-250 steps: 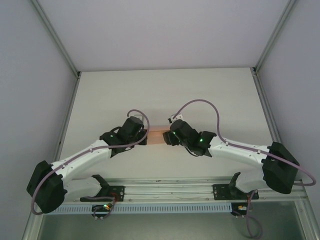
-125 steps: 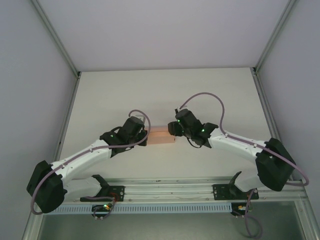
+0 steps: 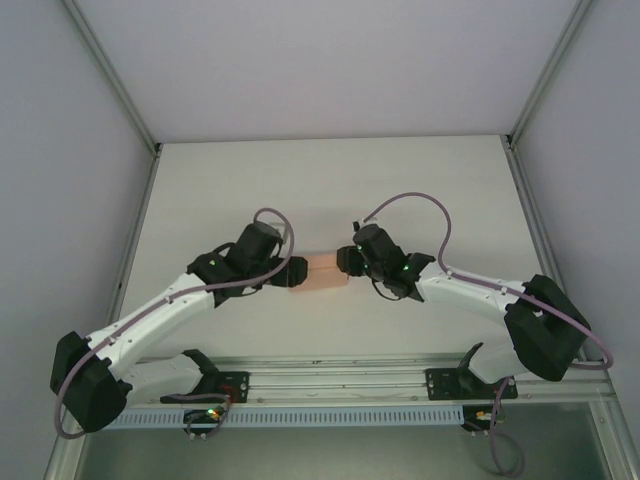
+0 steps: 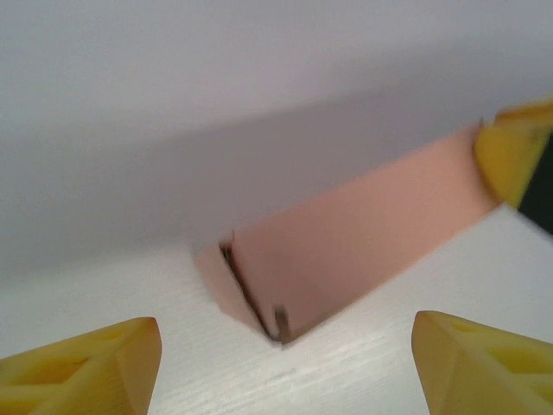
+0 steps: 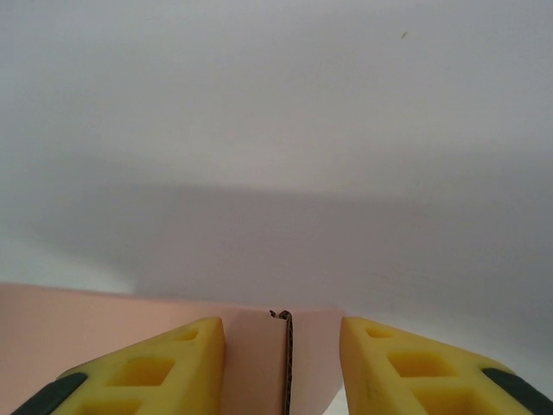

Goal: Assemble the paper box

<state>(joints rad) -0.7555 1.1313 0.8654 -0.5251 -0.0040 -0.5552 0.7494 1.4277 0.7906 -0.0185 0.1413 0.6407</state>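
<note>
Right wrist: yellow fingers (image 5: 147, 370) straddle an end of the paper box (image 5: 256, 367).

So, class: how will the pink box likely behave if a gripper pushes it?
Probably light and slides easily: the box is thin card on a smooth table. Likely dents if squeezed: its end shows thin card edges. Flat-sided, so unlikely to roll.

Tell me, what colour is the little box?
Salmon pink. The paper box shows best in the left wrist view.
</note>
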